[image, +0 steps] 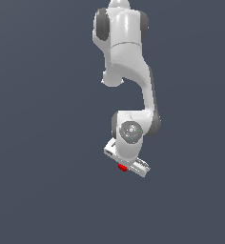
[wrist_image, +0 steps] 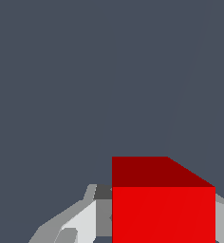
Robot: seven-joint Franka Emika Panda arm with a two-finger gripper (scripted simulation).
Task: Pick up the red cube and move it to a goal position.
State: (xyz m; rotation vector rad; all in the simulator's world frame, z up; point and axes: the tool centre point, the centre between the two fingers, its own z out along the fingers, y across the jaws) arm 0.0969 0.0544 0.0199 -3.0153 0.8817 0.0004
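Small bright red plain cube point(image: 122, 167) seated between the fingertips of the white Panda parallel gripper point(image: 125, 167), directly at the tip, not off to either side. Gripper clenched on it, judging by the wrist view: red block point(wrist_image: 163, 209) in the lower right of the frame, one grey-white finger point(wrist_image: 80, 223) pressed to one face, a sliver of a second at the opposite face. No gap visible between pad and cube. In the exterior view, only a small red corner showing beneath the hand, toward the exterior view's left of its lower edge. No table or support visible under the cube; plain dark grey backdrop all round. No goal marker visible in either view, so direction of carry cannot be judged. Likely step in hand: transport, grasp done. Risk: slipping from a fingertip-only hold.
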